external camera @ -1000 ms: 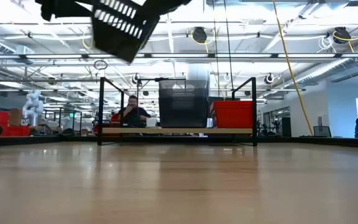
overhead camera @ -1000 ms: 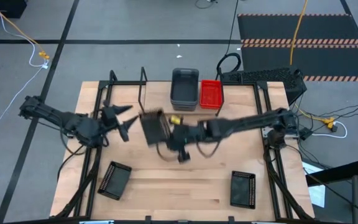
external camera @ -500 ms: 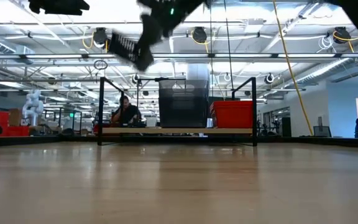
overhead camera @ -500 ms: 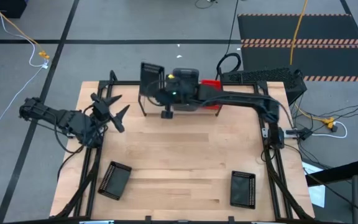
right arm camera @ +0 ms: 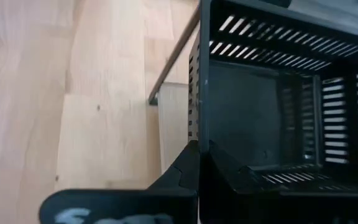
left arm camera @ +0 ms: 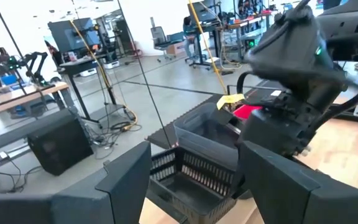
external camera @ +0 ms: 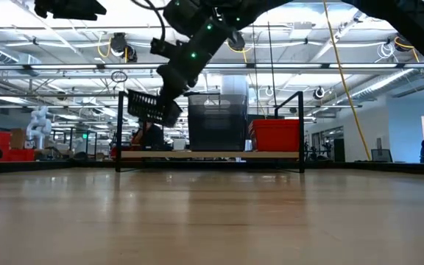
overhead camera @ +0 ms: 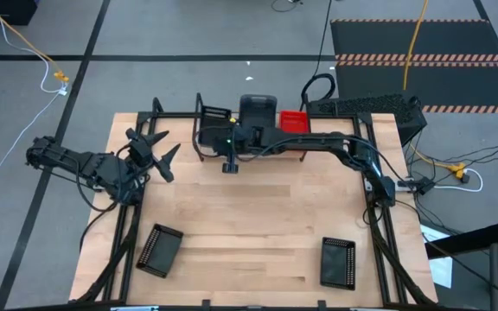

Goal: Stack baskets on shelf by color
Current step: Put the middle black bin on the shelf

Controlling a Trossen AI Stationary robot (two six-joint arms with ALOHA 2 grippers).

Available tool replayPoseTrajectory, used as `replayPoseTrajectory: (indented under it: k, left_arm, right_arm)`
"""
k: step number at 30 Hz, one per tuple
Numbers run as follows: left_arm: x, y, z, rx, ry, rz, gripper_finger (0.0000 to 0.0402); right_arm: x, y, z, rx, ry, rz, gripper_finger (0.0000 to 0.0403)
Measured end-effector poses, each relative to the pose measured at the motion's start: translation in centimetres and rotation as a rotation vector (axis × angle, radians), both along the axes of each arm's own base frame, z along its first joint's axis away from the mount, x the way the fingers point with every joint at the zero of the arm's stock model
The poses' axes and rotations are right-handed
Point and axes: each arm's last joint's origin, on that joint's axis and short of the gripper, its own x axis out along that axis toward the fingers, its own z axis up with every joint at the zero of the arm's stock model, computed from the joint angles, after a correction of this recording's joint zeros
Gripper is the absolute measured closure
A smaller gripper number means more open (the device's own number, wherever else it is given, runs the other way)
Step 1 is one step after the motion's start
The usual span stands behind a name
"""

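My right gripper [overhead camera: 223, 126] reaches over the shelf [overhead camera: 180, 121] at the table's far edge, shut on a black basket [overhead camera: 214, 115] that hangs tilted above the shelf board's left part [external camera: 146, 154]. A stack of grey baskets [overhead camera: 258, 114] and a red basket [overhead camera: 294, 123] stand on the board to its right. Two more black baskets [overhead camera: 158, 250] [overhead camera: 337, 262] lie on the tabletop near the front edge. My left gripper [overhead camera: 156, 145] waits open at the table's left, pointing level toward the shelf. My right gripper pinches one side wall of the black basket at its rim [right arm camera: 201, 124], one finger inside the basket and one outside. The fingers [right arm camera: 185, 171] slant down from the table's right and near side. The basket hangs tilted, clear of the board [external camera: 153, 109].
Thin black uprights [external camera: 118, 129] [external camera: 301, 129] stand at the shelf's ends. Black frame rails [overhead camera: 128, 233] run along the table's left and right sides. A person [external camera: 149, 136] sits in the room beyond the shelf.
My right gripper has carried the black basket from above the table's middle toward the far edge and down, to just over the shelf's left part; the basket stays tilted and held. My left gripper drew back a little toward the table's left, still open.
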Motion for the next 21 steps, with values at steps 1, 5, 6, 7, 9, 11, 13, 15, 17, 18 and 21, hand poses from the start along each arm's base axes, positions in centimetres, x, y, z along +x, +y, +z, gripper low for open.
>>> replayPoseTrajectory:
  k: [1,5,6,7,9,11,13,15,17,18,21]
  left_arm:
    - [0.0,0.0,0.0,0.000,0.000,0.000,0.0151]
    - [0.0,0.0,0.0,-0.001,-0.001,0.000,0.0151]
    - [0.0,0.0,0.0,-0.001,-0.002,0.000,0.0151]
    - [0.0,0.0,0.0,-0.003,-0.005,0.000,0.0151]
    - [0.0,0.0,0.0,-0.005,-0.009,0.000,0.0151]
    - [0.0,0.0,0.0,-0.008,-0.012,0.000,0.0151]
    - [0.0,0.0,0.0,-0.010,-0.013,0.000,0.0151]
    - [0.0,0.0,0.0,-0.010,-0.014,0.000,0.0151]
    - [0.0,0.0,0.0,-0.010,-0.014,0.000,0.0151]
    - [0.0,0.0,0.0,-0.010,-0.014,0.000,0.0151]
    - [0.0,0.0,0.0,-0.010,-0.014,-0.001,0.0151]
  right_arm:
    - [-0.1,0.0,-0.2,0.005,0.007,-0.003,0.0402]
    - [-0.3,0.0,-1.1,0.004,0.043,0.005,0.0402]
    - [-0.4,-0.1,-1.3,0.007,0.050,0.006,0.0402]
    - [-0.4,0.0,-1.5,0.009,0.053,0.007,0.0402]
    - [-0.5,0.0,-2.1,0.009,0.055,0.008,0.0402]
    - [-0.7,0.0,-2.9,0.006,0.069,0.013,0.0402]
    - [-0.7,0.0,-3.3,0.004,0.069,0.014,0.0403]
    - [-0.7,-0.1,-3.7,-0.002,0.053,0.022,0.0403]
    - [-0.6,-0.1,-4.0,-0.010,0.041,0.046,0.0403]
    - [-0.7,0.0,-4.2,-0.012,0.039,0.056,0.0402]
    - [-0.8,-0.1,-4.6,-0.023,0.051,0.070,0.0402]
